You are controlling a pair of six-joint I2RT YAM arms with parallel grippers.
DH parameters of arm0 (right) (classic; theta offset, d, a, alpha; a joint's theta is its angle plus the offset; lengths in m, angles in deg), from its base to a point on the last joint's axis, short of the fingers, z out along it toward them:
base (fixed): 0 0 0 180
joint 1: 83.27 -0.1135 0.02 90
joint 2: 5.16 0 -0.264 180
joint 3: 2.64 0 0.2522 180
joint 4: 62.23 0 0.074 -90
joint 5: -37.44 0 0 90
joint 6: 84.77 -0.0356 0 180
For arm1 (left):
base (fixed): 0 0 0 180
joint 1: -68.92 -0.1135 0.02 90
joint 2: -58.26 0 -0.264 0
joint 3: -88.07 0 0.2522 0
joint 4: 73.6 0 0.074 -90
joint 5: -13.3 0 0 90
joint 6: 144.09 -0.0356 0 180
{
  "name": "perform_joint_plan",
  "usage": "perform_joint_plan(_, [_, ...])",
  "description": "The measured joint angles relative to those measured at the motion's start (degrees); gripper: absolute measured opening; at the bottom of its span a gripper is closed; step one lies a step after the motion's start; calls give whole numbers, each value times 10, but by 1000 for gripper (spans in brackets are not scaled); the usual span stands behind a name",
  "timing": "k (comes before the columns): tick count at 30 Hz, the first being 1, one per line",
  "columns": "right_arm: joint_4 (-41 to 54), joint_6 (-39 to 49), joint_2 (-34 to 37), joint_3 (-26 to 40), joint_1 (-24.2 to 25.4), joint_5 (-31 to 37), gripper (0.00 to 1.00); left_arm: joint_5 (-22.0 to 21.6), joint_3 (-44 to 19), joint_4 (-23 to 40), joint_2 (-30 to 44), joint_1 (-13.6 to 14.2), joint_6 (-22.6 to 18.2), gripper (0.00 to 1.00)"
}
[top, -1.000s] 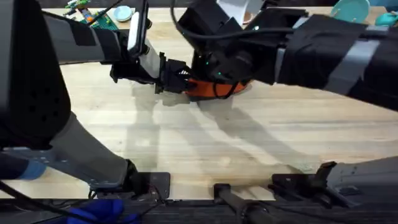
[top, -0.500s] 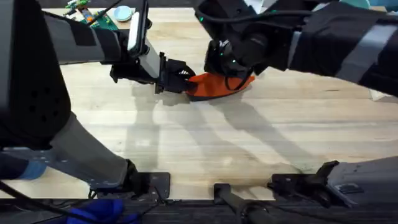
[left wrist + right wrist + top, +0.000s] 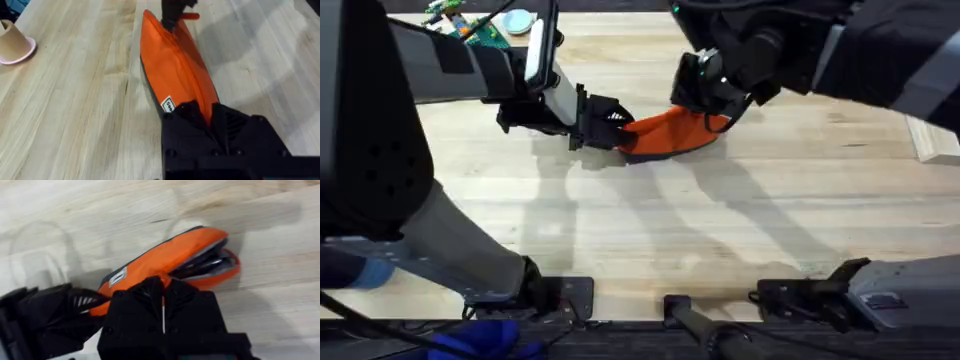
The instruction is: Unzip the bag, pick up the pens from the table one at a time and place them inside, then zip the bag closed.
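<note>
Since a second ago the right gripper point(image 3: 712, 105) has slid along the bag point(image 3: 665, 135) toward its far end, fingers pinched shut on the zipper pull, so zipping advances. The left gripper point(image 3: 610, 125) clamps the near end above the tabletop point(image 3: 720, 230). The right wrist view shows the mouth still gaping

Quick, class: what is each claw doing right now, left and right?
Left claw: closed on one end of the bag.
Right claw: closed, pinching the bag along its zipper edge, whose far end gapes open.
</note>
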Motion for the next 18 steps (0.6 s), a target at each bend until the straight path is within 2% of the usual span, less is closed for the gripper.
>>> perform_joint_plan(9, [15,9,0,0,69,1,32,0,0,0,0,0,0,44])
perform_joint_plan(18, [21,18,0,0,112,-4,33,0,0,0,0,1,0,43])
